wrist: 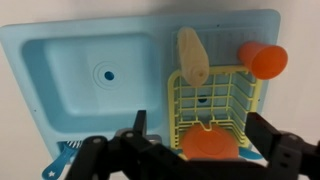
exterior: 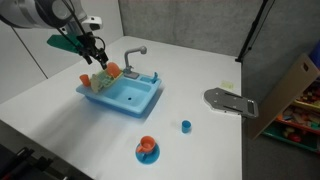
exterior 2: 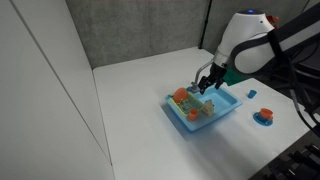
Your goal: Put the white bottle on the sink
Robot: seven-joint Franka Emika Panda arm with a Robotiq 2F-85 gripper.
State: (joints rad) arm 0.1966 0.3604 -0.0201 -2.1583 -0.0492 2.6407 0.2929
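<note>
The cream-white, slightly yellowish plastic toy bottle (wrist: 192,55) lies on its side on the deck of the light-blue rectangular plastic toy sink (wrist: 60,70), between the basin and a round orange plastic cup (wrist: 263,58). One end of it reaches the corner of the yellow plastic grid rack (wrist: 225,100). An orange item (wrist: 210,145) sits inside that rack. In the wrist view the black tool (wrist: 188,150) hangs over the rack with its fingers spread wide apart, holding nothing. In both exterior views it hovers well above the rack end of the sink (exterior: 135,100) (exterior 2: 225,105), beside the grey curved faucet (exterior: 135,52). I can pick out the bottle there. The sink stands on the white table (exterior: 60,110).
</note>
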